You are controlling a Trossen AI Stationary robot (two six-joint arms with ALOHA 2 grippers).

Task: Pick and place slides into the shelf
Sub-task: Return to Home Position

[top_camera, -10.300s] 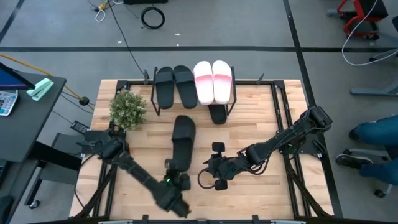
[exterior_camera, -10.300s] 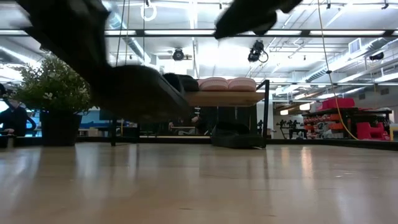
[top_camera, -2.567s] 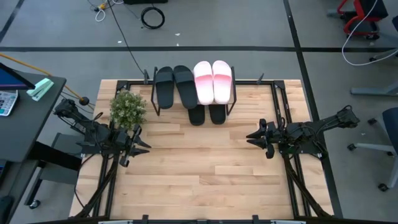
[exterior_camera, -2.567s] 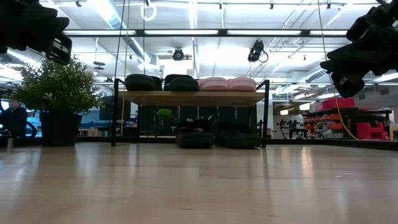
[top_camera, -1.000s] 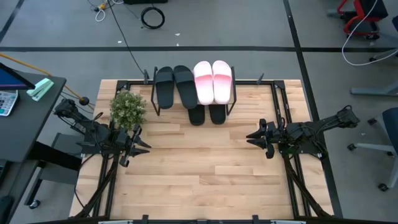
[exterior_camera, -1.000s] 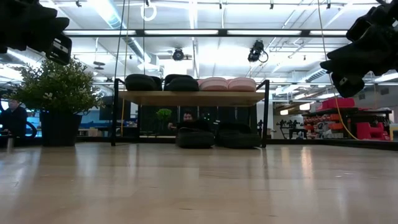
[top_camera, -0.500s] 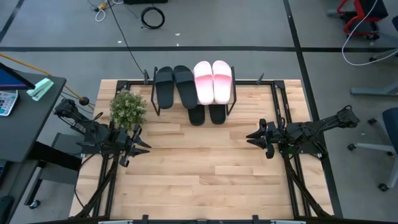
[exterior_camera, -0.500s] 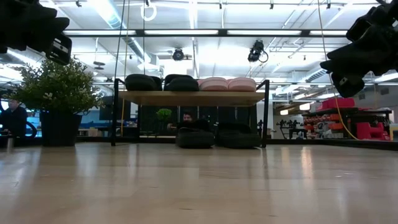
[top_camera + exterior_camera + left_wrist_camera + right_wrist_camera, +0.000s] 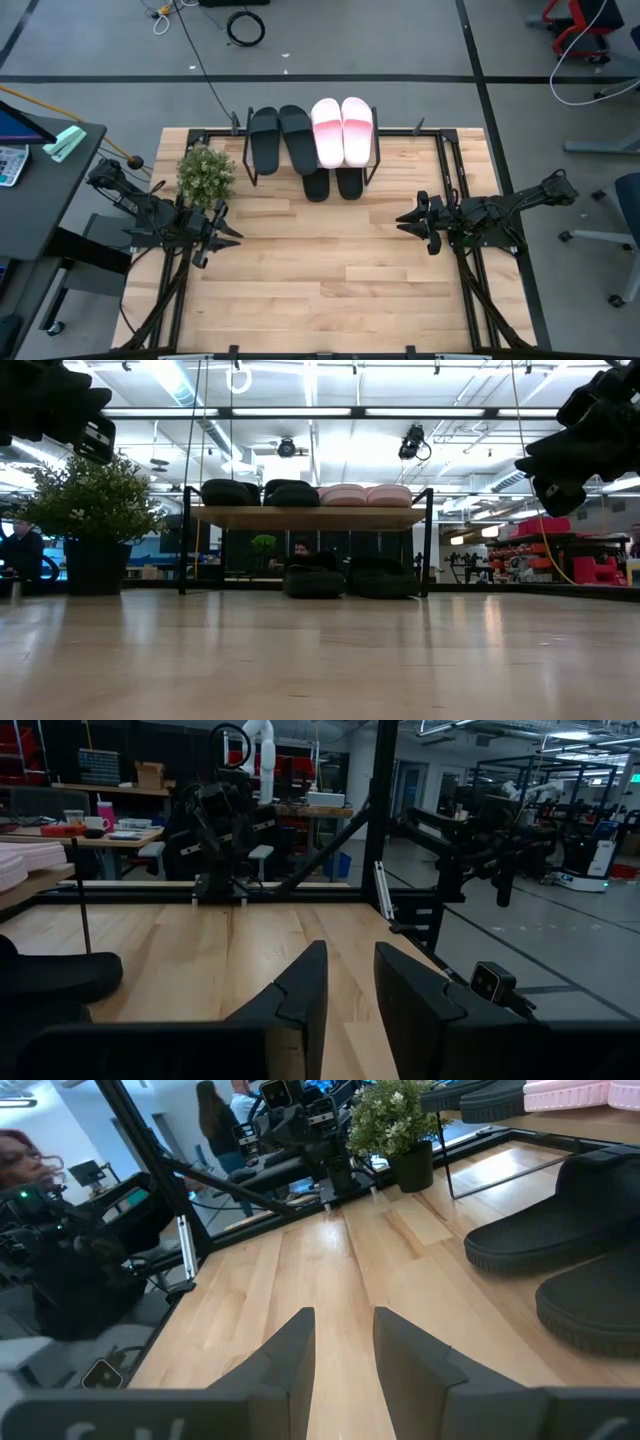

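The shelf [image 9: 311, 150] stands at the table's far middle. Two black slides [image 9: 280, 138] and two pink-and-white slides [image 9: 342, 130] lie on its wooden top board [image 9: 310, 517]. Two more black slides [image 9: 332, 184] rest soles-down on the table under it, also seen in the low view [image 9: 348, 581]. My left gripper [image 9: 228, 236] hovers open at the table's left edge, pointing level toward the right. My right gripper [image 9: 403, 219] hovers open at the right edge, pointing toward the left. Nothing shows between the fingers in either wrist view [image 9: 350, 955] [image 9: 345, 1320].
A potted plant [image 9: 206, 175] stands at the far left beside the shelf, close to my left arm. Bare wooden tabletop [image 9: 320, 270] stretches between the two grippers and toward the near edge. A black frame rail [image 9: 455, 190] runs along the table's sides.
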